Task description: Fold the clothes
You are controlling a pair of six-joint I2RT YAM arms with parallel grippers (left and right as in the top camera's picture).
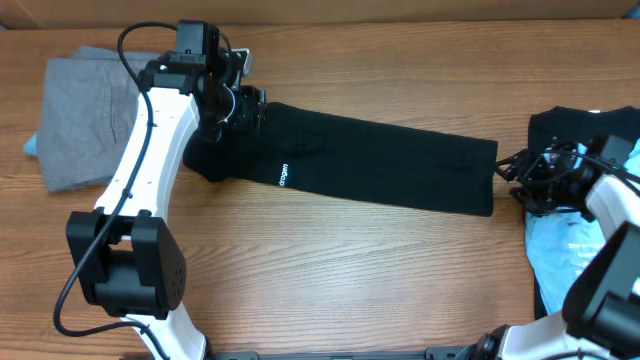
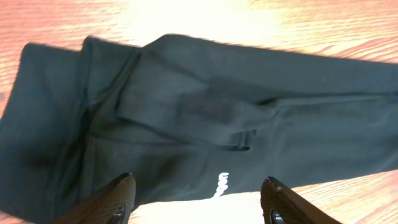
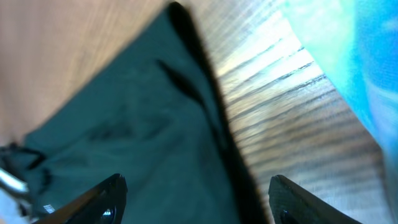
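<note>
Overhead view: the black T-shirt [image 1: 380,165] lies folded into one long narrow strip across the middle of the wooden desk [image 1: 350,260], running from upper left down to the right, with small white lettering [image 1: 284,175] near its left part. The left gripper [image 1: 240,110] hangs over the strip's left end. The right gripper [image 1: 512,172] sits just beside the strip's right end. A folded grey shirt [image 1: 85,120] lies at the far left, apart from the strip. At the right edge a light blue shirt [image 1: 560,250] and another black garment [image 1: 565,125] lie under the right arm.

Left wrist view: the left gripper [image 2: 199,202] has its jaws spread wide above the black T-shirt [image 2: 205,112], whose folds and white lettering [image 2: 222,185] show below; they pinch no cloth.

Right wrist view: the right gripper [image 3: 199,196] also has its jaws spread, over the edge of the black T-shirt [image 3: 137,143], with bare desk [image 3: 292,124] beside it and the light blue shirt [image 3: 360,56] at upper right.
</note>
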